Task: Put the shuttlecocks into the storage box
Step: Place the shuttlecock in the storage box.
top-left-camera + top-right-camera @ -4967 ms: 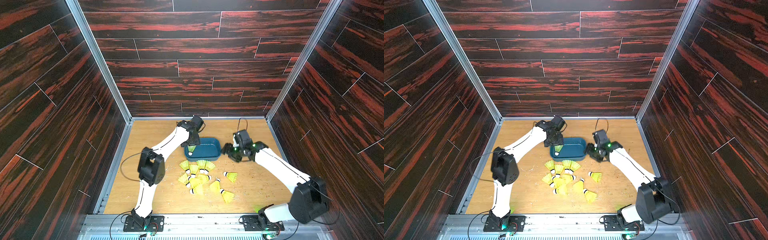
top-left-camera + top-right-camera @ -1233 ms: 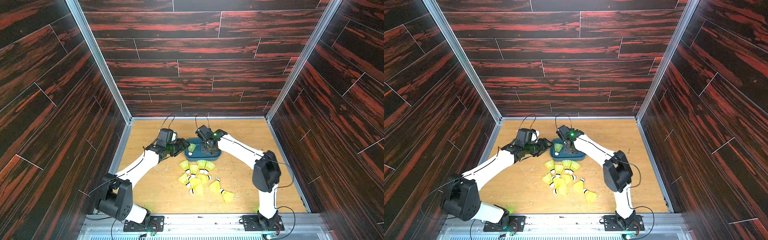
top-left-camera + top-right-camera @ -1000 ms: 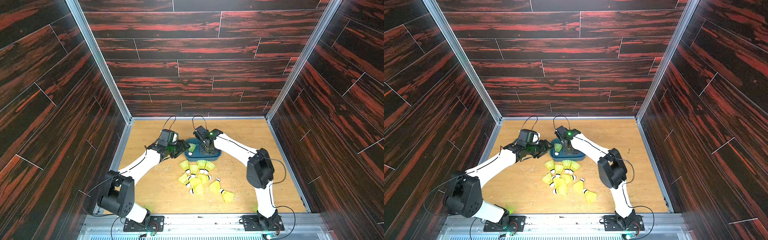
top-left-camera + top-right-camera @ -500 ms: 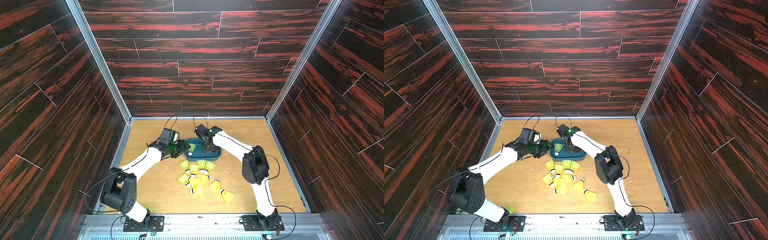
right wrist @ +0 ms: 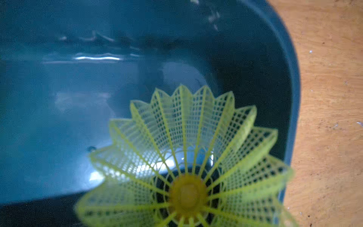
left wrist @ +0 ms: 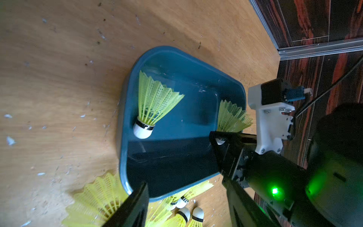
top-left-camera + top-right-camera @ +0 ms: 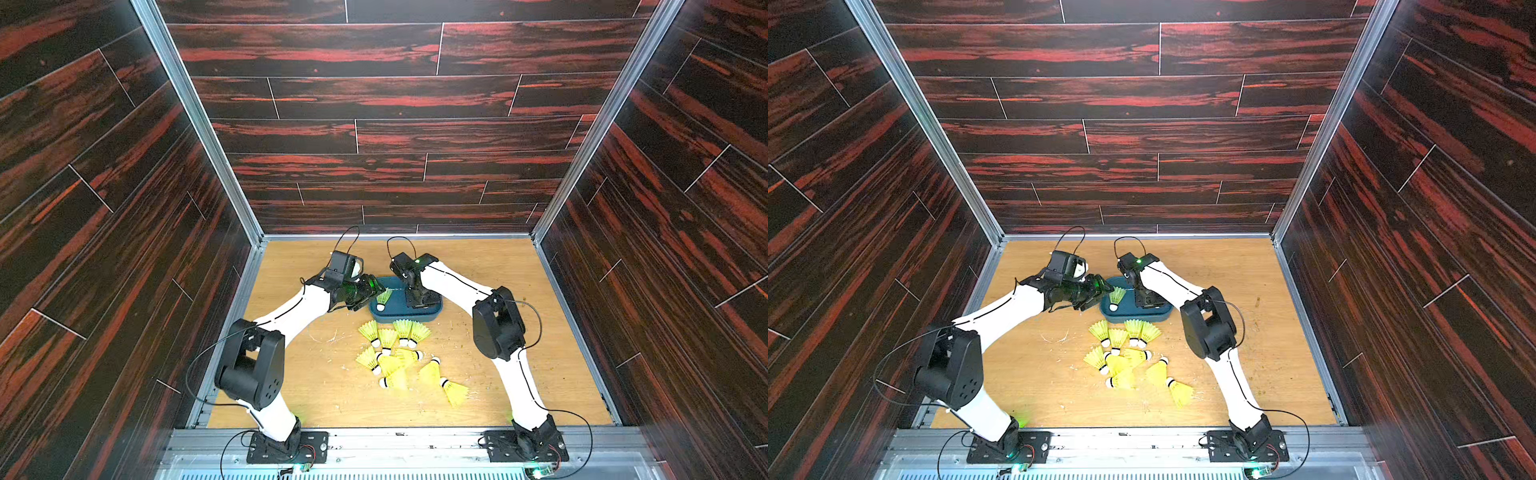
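Held shuttlecock: neon yellow-green plastic-mesh cone with a white cork tip. It is pinched at the cork by the right end effector, whose jaws are closed tight on it. The skirt opens back toward the wrist, so the right wrist view looks straight into the open cone. Gripping the cork probably spares the mesh from crushing. It sits over one end of the storage box, a shallow teal-blue plastic tub with rounded corners. I cannot tell whether it touches the floor. Judgement: release is the step in hand.

Boxed shuttlecock: the same kind, lying on its side at the opposite end of the tub with its cork against the wall. The floor between the two is bare.

Remaining shuttlecocks: a loose heap on the pale wooden desk, just in front of the box. The nearest row has its skirts close to the front wall. The haul is short, which likely explains the layout.

Left end effector: beside the box's end nearest its own arm, jaws partly apart with nothing between them, so it is empty. Judgement: it is holding clear while the right arm occupies the tub. Two arms over so small a box would risk a collision.

Progress: early. Most of the heap is not yet moved.
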{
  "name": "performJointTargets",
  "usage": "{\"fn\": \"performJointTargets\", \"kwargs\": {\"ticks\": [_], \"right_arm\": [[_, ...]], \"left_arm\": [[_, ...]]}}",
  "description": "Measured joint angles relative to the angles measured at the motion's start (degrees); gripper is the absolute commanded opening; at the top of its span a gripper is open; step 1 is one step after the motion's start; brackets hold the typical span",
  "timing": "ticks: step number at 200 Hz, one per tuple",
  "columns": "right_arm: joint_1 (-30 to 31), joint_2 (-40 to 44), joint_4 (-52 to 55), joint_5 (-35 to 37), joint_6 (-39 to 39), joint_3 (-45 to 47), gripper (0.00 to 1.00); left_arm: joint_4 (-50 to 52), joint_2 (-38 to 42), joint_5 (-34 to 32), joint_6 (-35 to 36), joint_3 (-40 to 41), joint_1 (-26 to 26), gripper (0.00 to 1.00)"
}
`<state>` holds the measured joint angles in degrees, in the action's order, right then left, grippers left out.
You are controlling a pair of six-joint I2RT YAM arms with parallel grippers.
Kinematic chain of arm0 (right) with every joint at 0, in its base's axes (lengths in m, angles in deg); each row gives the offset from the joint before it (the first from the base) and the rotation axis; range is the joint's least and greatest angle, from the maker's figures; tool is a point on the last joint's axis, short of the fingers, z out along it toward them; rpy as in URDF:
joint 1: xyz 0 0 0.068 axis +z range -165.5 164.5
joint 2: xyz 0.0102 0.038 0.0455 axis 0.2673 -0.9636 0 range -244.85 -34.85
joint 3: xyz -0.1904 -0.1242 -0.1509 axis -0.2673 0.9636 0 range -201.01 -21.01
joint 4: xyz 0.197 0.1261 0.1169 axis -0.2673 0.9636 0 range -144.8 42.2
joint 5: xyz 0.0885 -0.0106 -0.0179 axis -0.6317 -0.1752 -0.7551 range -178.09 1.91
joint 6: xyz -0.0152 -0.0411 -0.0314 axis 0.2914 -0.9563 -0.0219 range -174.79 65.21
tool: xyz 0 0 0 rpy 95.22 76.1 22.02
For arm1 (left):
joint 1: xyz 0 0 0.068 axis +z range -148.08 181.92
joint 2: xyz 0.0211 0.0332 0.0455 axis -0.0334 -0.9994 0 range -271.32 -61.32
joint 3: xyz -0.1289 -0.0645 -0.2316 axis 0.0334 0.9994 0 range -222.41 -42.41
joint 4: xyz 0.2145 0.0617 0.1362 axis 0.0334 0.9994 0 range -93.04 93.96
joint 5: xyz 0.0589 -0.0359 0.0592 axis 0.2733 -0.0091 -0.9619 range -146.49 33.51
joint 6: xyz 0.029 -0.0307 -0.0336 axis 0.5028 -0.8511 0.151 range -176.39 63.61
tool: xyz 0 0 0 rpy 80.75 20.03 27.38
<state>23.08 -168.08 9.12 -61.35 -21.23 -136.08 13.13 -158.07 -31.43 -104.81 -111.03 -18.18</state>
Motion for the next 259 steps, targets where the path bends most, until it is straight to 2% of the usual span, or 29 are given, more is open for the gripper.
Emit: {"fn": "performJointTargets", "kwargs": {"ticks": [80, 195, 259], "right_arm": [[-0.9, -5.5, 2.3, 2.5, 0.1, -4.8, 0.25], [-1.3, -6.5, 3.4, 2.7, 0.5, -6.4, 0.47], [-1.3, -6.5, 3.7, 2.4, 0.5, -7.2, 0.52]], "left_arm": [[-0.2, -0.1, 0.5, 0.4, 0.0, 0.0, 0.67], [-0.3, -0.4, 0.6, 0.4, 0.0, 0.0, 0.67], [-0.3, -0.4, 0.7, 0.6, 0.0, 0.0, 0.67]]}}
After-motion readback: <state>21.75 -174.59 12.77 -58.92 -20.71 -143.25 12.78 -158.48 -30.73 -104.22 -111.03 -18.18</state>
